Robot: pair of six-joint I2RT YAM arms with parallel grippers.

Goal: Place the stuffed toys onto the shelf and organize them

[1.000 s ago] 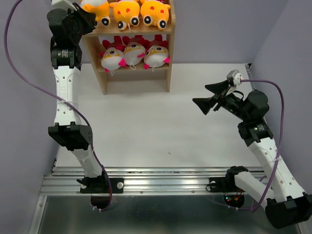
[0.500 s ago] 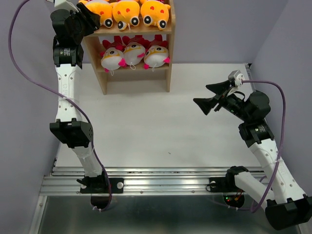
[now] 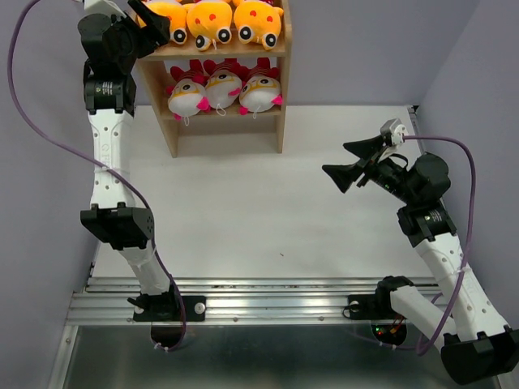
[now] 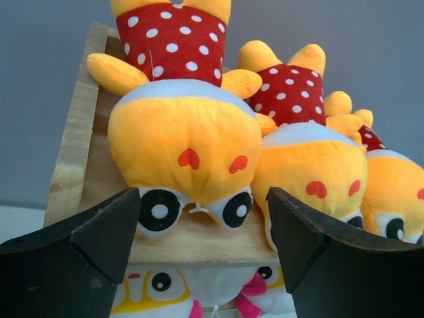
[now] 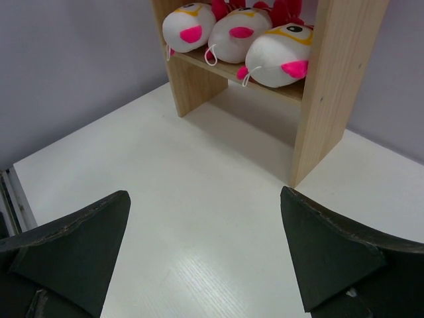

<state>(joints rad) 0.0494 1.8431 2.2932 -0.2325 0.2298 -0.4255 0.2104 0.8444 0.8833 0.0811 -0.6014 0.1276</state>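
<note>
A: Where are the stuffed toys (image 3: 223, 57)?
B: All six are on the shelf (image 3: 281, 121), which stands at the far edge of the counter (image 3: 243, 211), toward the far left corner. Three orange toys (image 3: 212, 20) lie in a row on the upper tier, and three white toys (image 3: 223, 87) on the lower tier.
A: And the left gripper (image 4: 202, 195)?
B: It is up at the upper tier. The jaws are spread wide, with the head of the leftmost orange toy (image 4: 185, 142) beyond their tips, not clamped on it.
A: The right gripper (image 3: 336, 159)?
B: It hangs over the counter near the right edge, well apart from the shelf, released and empty
</note>
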